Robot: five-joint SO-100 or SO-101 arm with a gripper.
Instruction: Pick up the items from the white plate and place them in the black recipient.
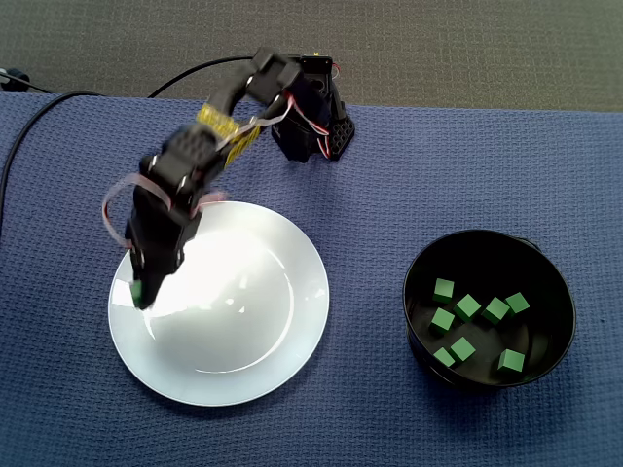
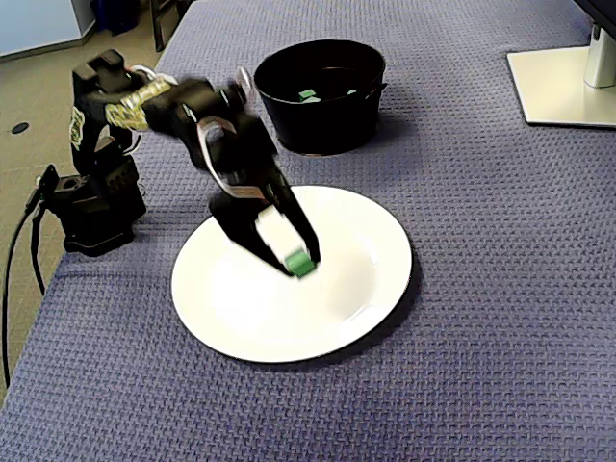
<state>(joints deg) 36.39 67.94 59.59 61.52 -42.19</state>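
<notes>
Pincer [image 2: 299, 258] w/ green cube [image 2: 298, 263] in grip, over white plate [image 2: 371, 252].

The plate [image 1: 253, 336] is gleaming glossy, smooth; the cloth [image 1: 438, 165] is looking coarsely woven; the bowl [image 1: 487, 255] is shining like plastic.

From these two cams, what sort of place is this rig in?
Probably an office desk setup: blue woven mat over the table, a monitor-style stand base at one corner, and a small hobby arm whose tool grips a green cube.
</notes>
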